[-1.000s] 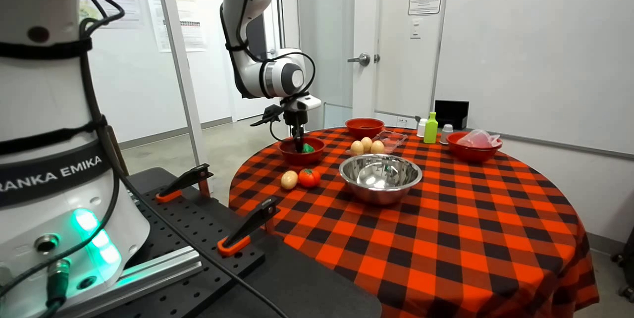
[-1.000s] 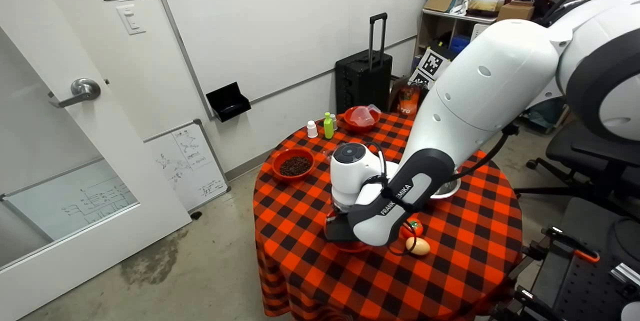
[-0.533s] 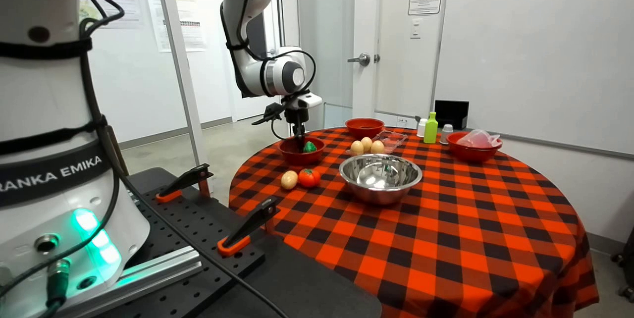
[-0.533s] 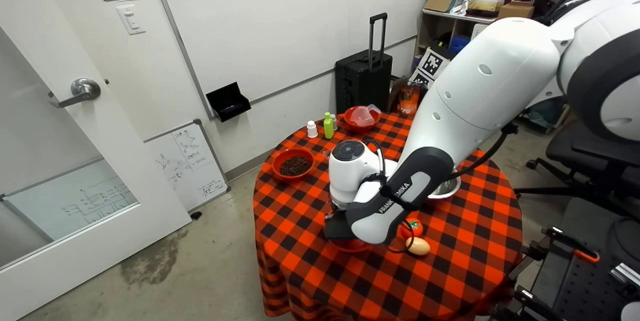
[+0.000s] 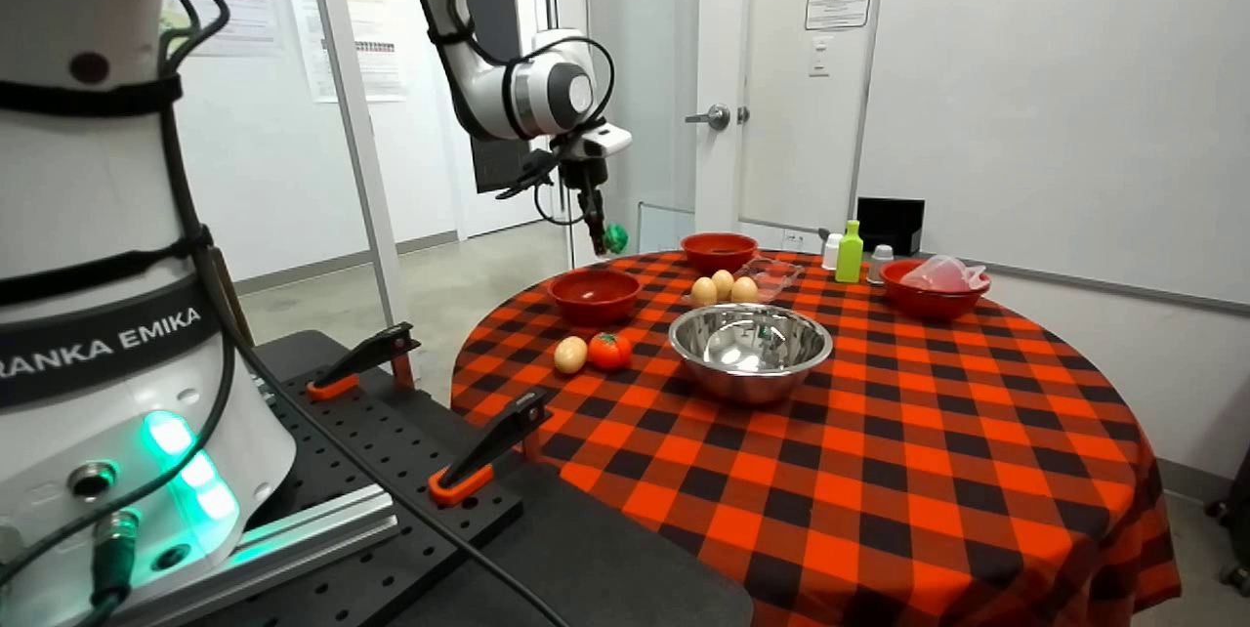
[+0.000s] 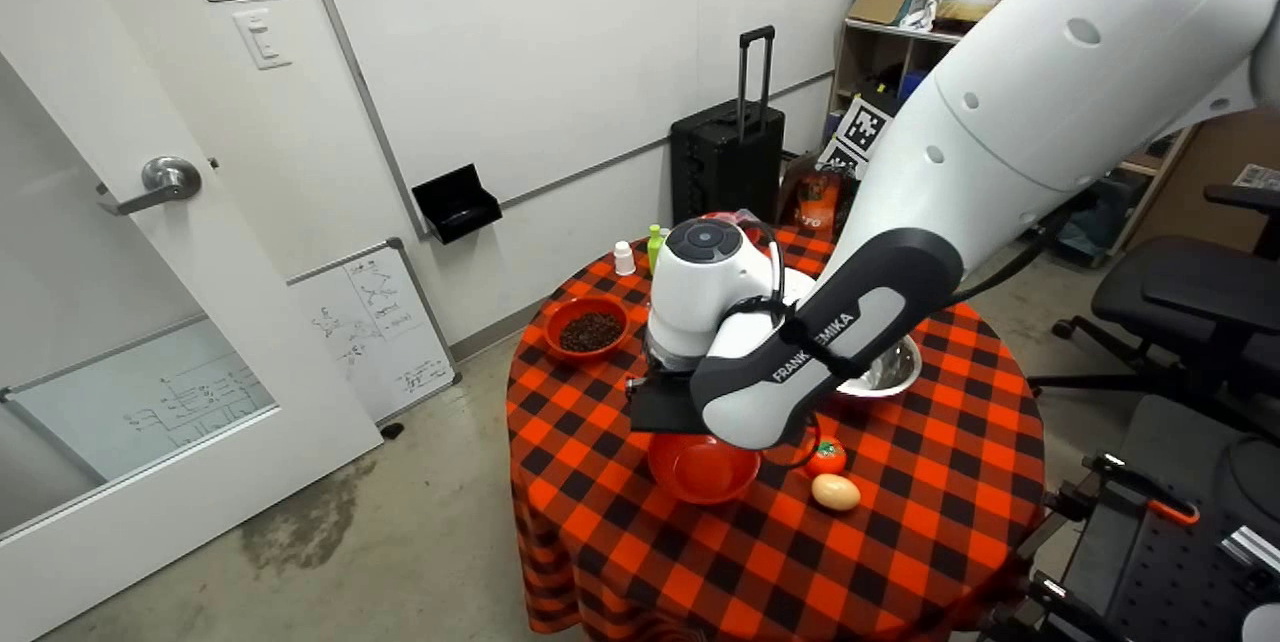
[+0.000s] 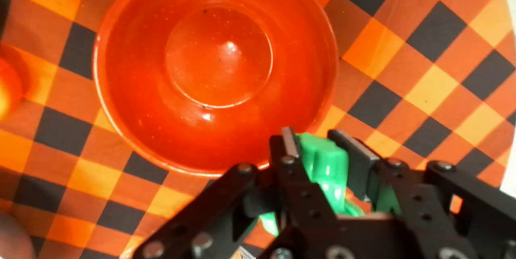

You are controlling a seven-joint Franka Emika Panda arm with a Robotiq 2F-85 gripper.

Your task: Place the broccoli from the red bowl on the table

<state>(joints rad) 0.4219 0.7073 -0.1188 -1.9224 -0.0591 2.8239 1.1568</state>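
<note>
A: Gripper (image 7: 320, 142) status?
B: Jaws partway apart, pinching broccoli (image 7: 328, 158) b/w them, wrist view.
A: Broccoli pos.?
B: Midair over table (image 5: 937, 451), higher than red bowl (image 5: 595, 310) in an ext. view.
A: Nearby, on table?
B: Tomato (image 5: 611, 352) & egg (image 5: 570, 355) side by side near that bowl; steel bowl (image 5: 750, 385) to R in same view.

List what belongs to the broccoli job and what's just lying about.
The job:
broccoli, gripped by the hand
red bowl nearest the hand
cloth-covered table

Lying about:
tomato
lone egg
three eggs
metal bowl
green bottle
white containers
other two red bowls
</note>
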